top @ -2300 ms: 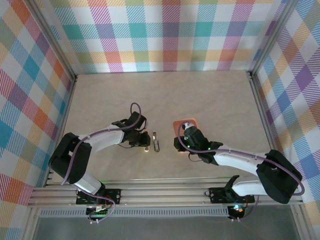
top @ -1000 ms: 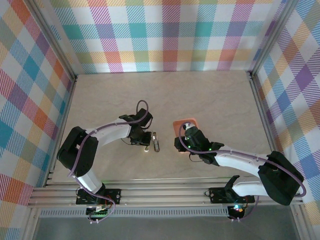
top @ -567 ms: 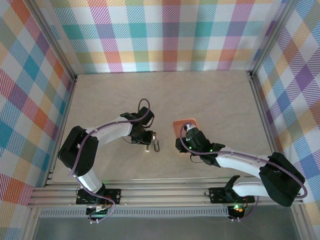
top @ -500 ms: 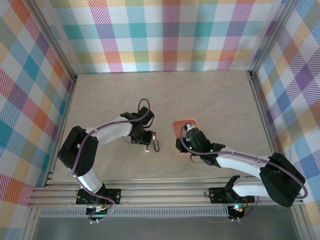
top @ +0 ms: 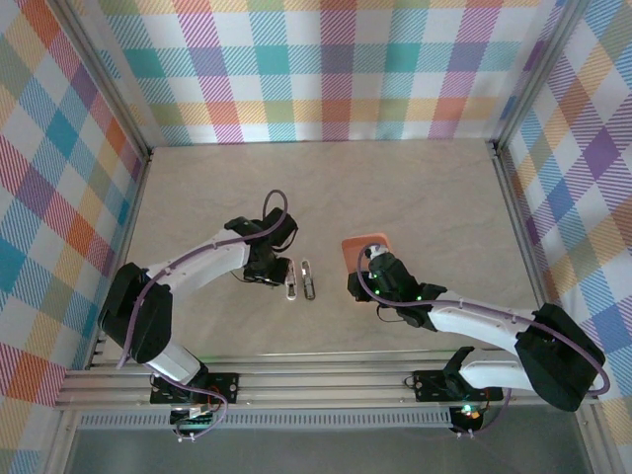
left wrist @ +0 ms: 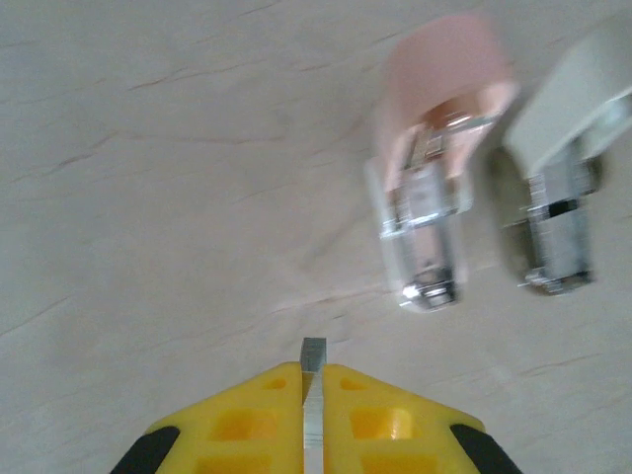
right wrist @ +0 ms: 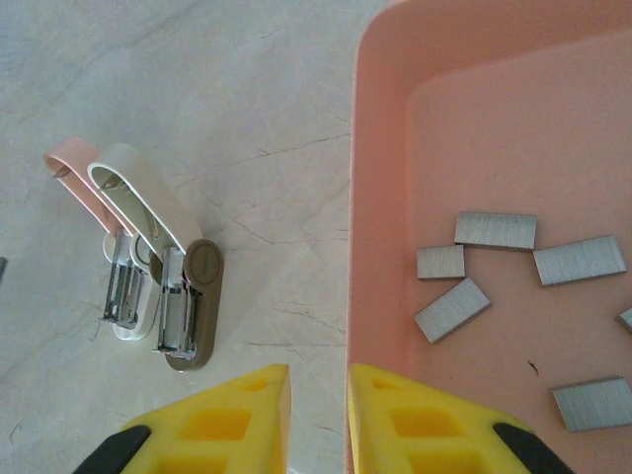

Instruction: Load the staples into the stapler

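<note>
Top view: the left gripper [top: 276, 270] lies just left of two small staplers set side by side, midway along the table [top: 197, 188] and closer to its near edge. The stapler [top: 310, 280], grey with a pale top, is the right-hand one; the pink stapler [top: 291, 279] lies just beside it.

Left wrist view: the left gripper [left wrist: 313, 383] is clamped on a thin staple strip [left wrist: 313, 353], held clear of both staplers.

Right wrist view: the right gripper [right wrist: 319, 395] has its fingers slightly apart with nothing between them, over the left rim of the orange tray [right wrist: 357, 197]. Loose staples [right wrist: 451, 309] lie flat on the tray floor. The stapler [right wrist: 188, 286] has its pale top raised.
</note>
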Robot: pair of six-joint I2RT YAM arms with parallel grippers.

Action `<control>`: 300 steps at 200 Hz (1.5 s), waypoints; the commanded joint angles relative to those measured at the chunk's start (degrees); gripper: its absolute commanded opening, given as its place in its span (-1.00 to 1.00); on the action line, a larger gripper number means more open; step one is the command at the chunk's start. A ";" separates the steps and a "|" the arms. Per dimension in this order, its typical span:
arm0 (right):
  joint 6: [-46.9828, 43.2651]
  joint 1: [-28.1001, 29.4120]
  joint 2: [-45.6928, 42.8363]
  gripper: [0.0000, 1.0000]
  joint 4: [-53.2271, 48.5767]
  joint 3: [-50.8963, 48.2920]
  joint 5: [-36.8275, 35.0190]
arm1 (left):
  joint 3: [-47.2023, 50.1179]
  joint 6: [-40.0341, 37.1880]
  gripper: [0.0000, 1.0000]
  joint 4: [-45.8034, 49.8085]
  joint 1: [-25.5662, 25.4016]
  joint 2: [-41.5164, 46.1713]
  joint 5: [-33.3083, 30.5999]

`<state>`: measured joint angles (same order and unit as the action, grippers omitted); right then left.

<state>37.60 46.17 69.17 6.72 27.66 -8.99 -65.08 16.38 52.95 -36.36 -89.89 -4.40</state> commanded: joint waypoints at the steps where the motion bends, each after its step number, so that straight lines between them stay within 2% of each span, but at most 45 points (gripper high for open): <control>1: -1.53 -0.30 -1.76 -0.53 -0.14 -0.90 -1.27 | -2.14 -3.01 -0.78 13.00 -0.64 -1.52 -10.75; 28: -1.57 -0.34 -2.90 -0.53 -0.48 -1.38 -1.57 | -3.33 -3.35 -0.77 18.42 -0.32 -3.51 -19.35; 52: -1.72 -0.31 -4.46 -0.53 -1.47 -1.86 -2.02 | -4.07 -3.62 -0.76 19.24 0.56 -4.67 -21.96; 112: -1.31 -0.30 -10.02 -0.53 -3.16 -4.36 -4.03 | -3.13 3.05 -0.77 18.50 -0.62 -11.18 -23.30; 152: -1.33 -0.35 -13.28 -0.53 -4.50 -5.31 -4.58 | -0.96 6.72 -0.77 16.27 -3.71 -12.82 -24.86; 230: -0.57 -0.29 -18.39 -0.52 -5.66 -7.24 -5.16 | -2.07 8.73 -0.78 16.09 -10.61 -17.61 -29.75; 300: -0.08 -0.30 -20.30 -0.51 -5.72 -8.24 -5.09 | -1.46 10.97 -0.79 13.05 -15.64 -21.13 -27.87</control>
<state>37.01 46.17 50.02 1.37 19.97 -13.45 -66.67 25.34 67.40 -50.35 -109.38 -32.56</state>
